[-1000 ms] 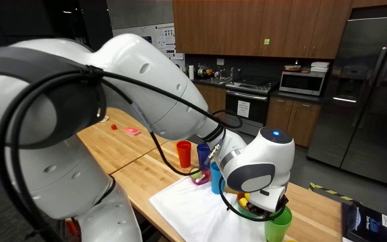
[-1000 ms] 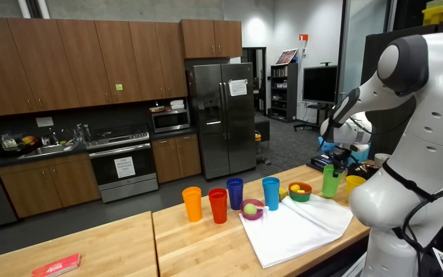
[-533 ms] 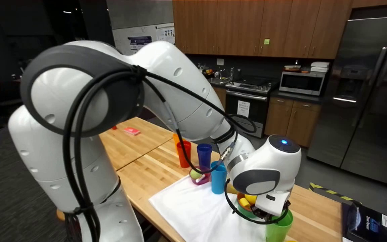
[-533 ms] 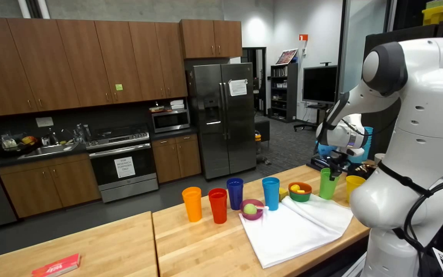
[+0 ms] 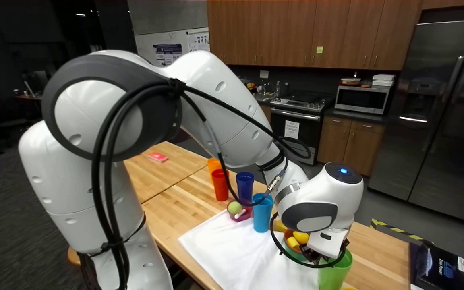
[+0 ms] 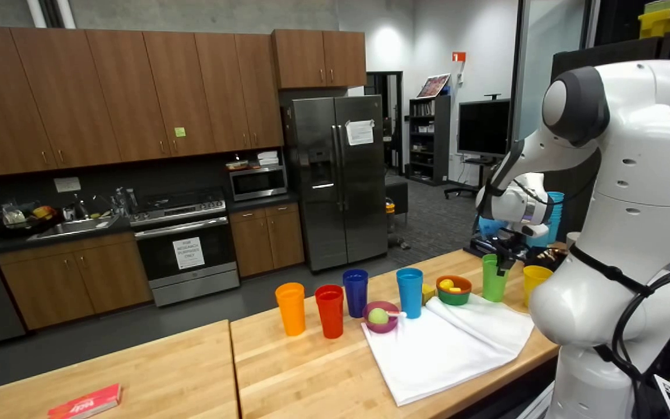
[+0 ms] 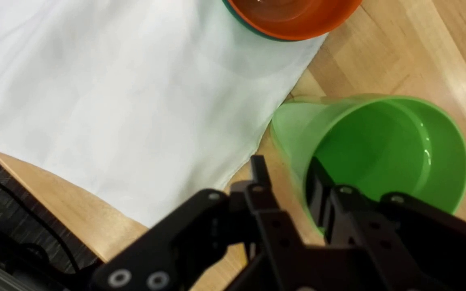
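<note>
The green cup [image 7: 395,149] stands upright on the table, its base by the edge of the white cloth [image 7: 136,101]. My gripper [image 7: 286,161] is over its near rim, the jaws parted. One finger reaches inside the cup along the wall, while the other stays outside with a gap to it. In an exterior view the green cup [image 6: 493,282] is seen below the black gripper [image 6: 505,259]. An orange-lined bowl [image 7: 293,20] lies on the cloth beside the cup, and yellow pieces show in that bowl [image 6: 454,298] in both exterior views.
A yellow cup [image 6: 537,278] stands right of the green one. Farther along are a light blue cup [image 6: 409,294], a dark blue cup [image 6: 356,294], a red cup [image 6: 330,314], an orange cup [image 6: 291,311] and a purple bowl [image 6: 380,327] with a green ball. A black box [image 5: 445,266] sits at the table's end.
The arm and the green cup have come down a little and shifted slightly to the left in an exterior view. The jaws have moved apart, leaving a gap beside the cup's wall.
</note>
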You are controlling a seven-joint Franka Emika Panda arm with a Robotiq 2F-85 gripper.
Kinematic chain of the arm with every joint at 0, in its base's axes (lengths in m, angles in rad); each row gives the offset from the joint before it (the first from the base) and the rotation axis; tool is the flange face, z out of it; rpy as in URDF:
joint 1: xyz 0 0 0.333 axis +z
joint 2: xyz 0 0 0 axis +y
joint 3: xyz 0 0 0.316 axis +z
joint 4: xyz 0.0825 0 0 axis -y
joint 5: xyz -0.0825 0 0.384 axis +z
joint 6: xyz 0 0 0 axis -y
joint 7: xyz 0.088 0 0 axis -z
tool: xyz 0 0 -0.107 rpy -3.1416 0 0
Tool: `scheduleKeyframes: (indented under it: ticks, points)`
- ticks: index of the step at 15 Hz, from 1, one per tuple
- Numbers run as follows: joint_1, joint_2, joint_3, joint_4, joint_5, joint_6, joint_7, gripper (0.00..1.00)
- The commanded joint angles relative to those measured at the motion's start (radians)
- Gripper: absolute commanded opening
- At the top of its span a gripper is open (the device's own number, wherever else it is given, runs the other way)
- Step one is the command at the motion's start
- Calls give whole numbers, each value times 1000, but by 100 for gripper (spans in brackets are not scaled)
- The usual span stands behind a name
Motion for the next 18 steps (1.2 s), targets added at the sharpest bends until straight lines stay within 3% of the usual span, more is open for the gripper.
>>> scheduleKeyframes:
  ticks: [1, 4, 7, 10, 13, 18]
  points:
    - [2, -36, 4, -3, -124, -28, 82, 58]
    - [-6, -120, 30, -12, -338, -110, 189, 76]
    - [0, -241, 80, -26, -453, -220, 207, 95]
    - [6, -357, 147, -35, -509, -305, 177, 100]
    - [44, -448, 194, -46, -508, -345, 87, 100]
    - [183, -472, 230, -61, -334, -305, -110, 100]
